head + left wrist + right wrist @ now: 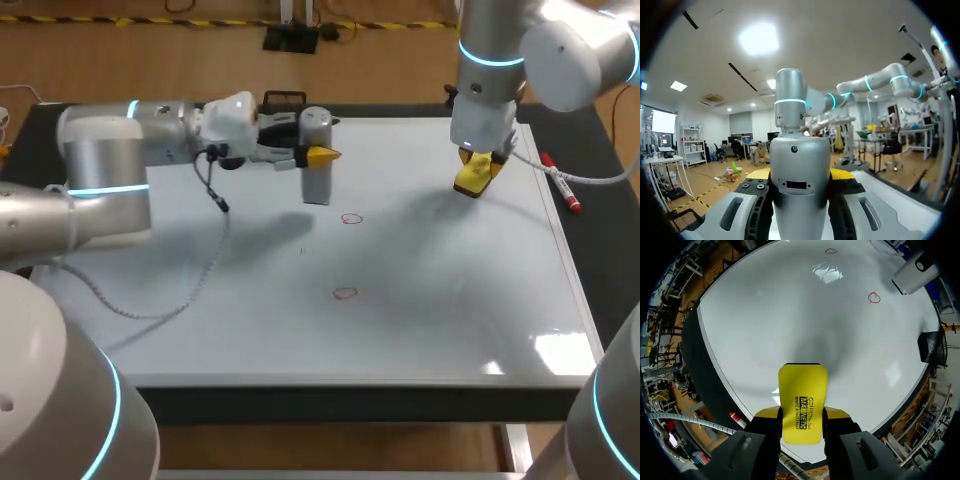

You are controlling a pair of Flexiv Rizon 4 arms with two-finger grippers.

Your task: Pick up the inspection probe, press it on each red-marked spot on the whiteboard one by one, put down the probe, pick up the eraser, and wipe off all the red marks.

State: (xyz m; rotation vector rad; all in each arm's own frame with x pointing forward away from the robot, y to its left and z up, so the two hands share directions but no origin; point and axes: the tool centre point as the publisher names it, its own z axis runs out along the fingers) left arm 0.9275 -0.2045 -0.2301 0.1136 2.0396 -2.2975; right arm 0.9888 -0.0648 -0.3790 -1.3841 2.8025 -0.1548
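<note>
Upper centre, my left gripper (pixel 322 156) clamps the upright inspection probe (pixel 316 180) above two red marks (pixel 351 218); upper right, my right gripper (pixel 477 178) holds the yellow eraser (pixel 802 395) over the whiteboard (pixel 450 300), a red marker (pixel 562 185) beside its right edge.

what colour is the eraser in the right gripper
The eraser is yellow; clearest in the right wrist view.
</note>
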